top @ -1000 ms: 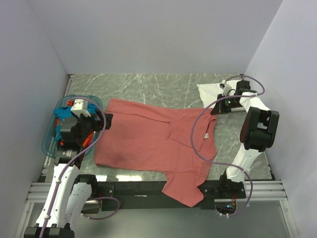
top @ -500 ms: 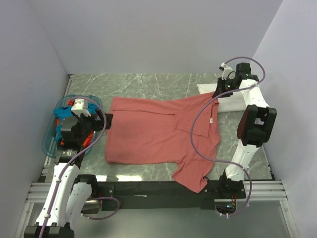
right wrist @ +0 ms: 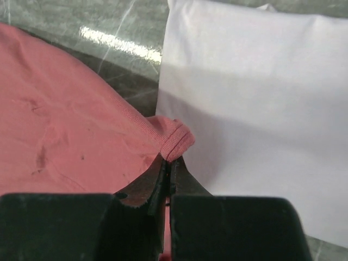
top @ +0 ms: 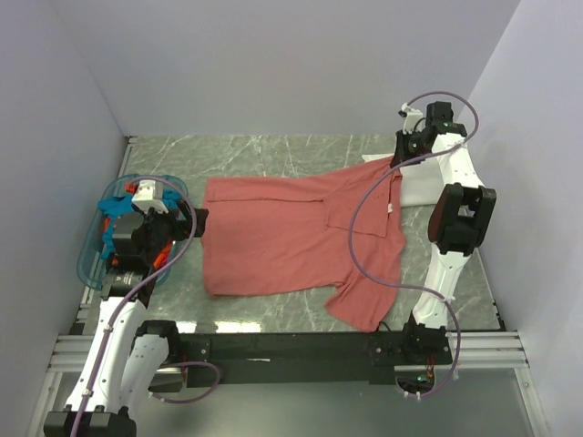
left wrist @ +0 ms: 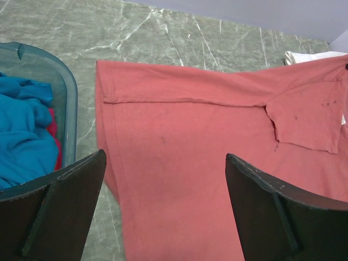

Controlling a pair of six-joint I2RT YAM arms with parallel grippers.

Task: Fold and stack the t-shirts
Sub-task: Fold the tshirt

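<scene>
Cloth slides rightward: my right gripper (right wrist: 168, 161), clamped on an edge of the red shirt (top: 291, 237), has lifted it over the white shirt (right wrist: 244, 109) at the table's (top: 273, 155) far right corner, flattening it for folding. My left gripper (left wrist: 163, 206) waits, jaws apart.

Robot lab test cell, plain lilac walls (top: 273, 64), green marbled tabletop (top: 273, 155), aluminium rail frame (top: 75, 350).

bright even light, soft shadows, glare streak on the table (right wrist: 111, 41), mostly sharp
</scene>
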